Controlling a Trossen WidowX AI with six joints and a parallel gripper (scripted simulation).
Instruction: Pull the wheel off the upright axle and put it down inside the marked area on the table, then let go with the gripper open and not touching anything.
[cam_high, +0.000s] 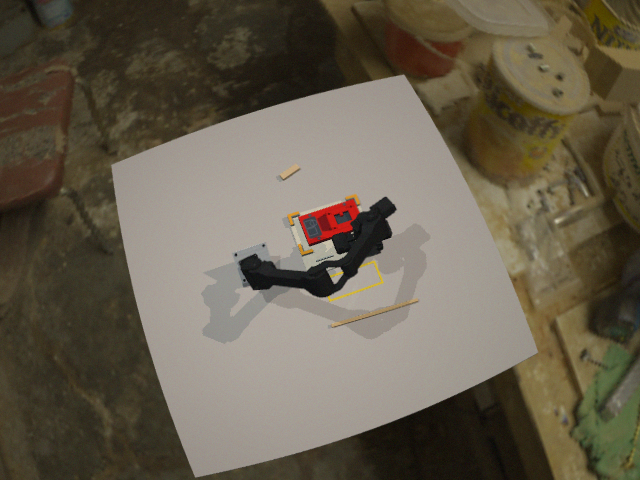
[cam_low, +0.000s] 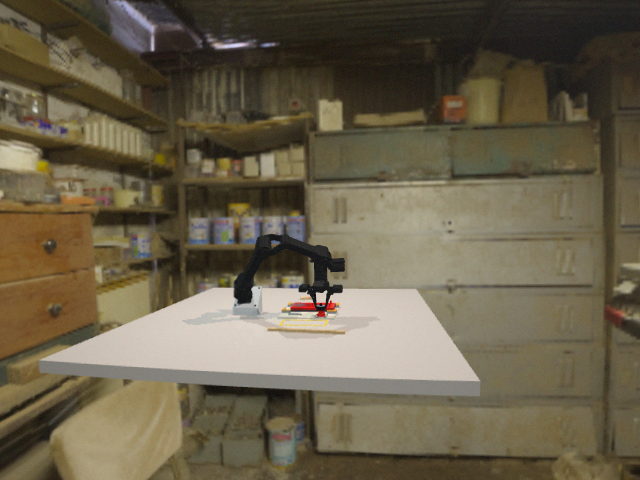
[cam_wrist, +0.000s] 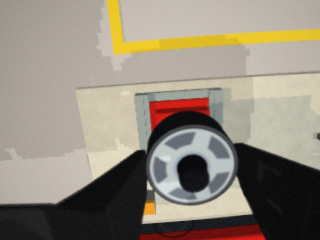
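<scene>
The wheel (cam_wrist: 192, 147), black with a pale spoked face, sits around the dark upright axle (cam_wrist: 193, 181) above a red base (cam_wrist: 180, 106) in a grey holder. My gripper (cam_wrist: 189, 155) (cam_low: 321, 308) points down and is shut on the wheel, with one finger at each side of it. In the top view the arm hides the wheel and fingertips. The marked area, a yellow outline (cam_high: 378, 272) (cam_low: 303, 325) (cam_wrist: 200, 41), lies on the table just beside the pale board. Whether the wheel is raised on the axle cannot be told.
The pale board (cam_high: 314, 260) (cam_wrist: 110, 120) also carries a red part (cam_high: 325, 237) between orange corner pieces (cam_high: 292, 219). A thin wooden stick (cam_high: 374, 313) (cam_low: 305, 330) lies beyond the marked area. A small wooden block (cam_high: 290, 172) lies on the board's other side.
</scene>
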